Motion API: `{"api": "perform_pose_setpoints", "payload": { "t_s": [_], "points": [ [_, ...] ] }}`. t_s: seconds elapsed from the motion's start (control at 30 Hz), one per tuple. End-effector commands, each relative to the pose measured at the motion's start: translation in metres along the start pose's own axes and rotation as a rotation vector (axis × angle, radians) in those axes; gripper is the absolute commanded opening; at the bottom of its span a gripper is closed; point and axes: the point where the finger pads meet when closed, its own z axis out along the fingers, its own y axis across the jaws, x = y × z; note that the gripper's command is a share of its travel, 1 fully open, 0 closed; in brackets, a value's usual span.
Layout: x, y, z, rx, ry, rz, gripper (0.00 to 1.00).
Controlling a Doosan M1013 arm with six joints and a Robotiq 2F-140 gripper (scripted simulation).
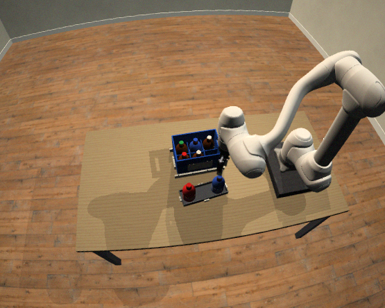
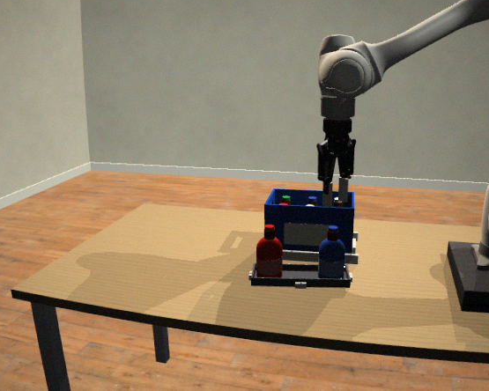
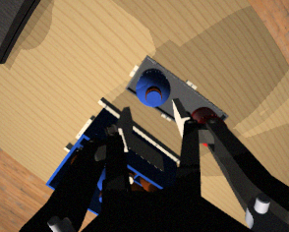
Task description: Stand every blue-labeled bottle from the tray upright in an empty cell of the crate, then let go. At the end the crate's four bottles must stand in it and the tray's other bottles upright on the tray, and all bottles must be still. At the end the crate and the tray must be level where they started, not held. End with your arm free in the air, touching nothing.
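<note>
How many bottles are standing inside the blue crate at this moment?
5: green-capped, blue and white-capped bottles in the far row; red-capped and white-capped in the near row.
</note>
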Motion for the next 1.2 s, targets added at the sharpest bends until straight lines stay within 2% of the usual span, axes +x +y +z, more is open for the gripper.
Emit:
{"api": "perform_pose_setpoints", "payload": {
  "t_s": [0.0,0.53,1.17],
  "points": [
    [0.000,0.000,0.000,0.000,0.000,0.000,0.38],
    [0.000,0.000,0.003,0.000,0.000,0.000,0.38],
    [0.000,0.000,0.022,0.000,0.000,0.000,0.38]
  ]
}}
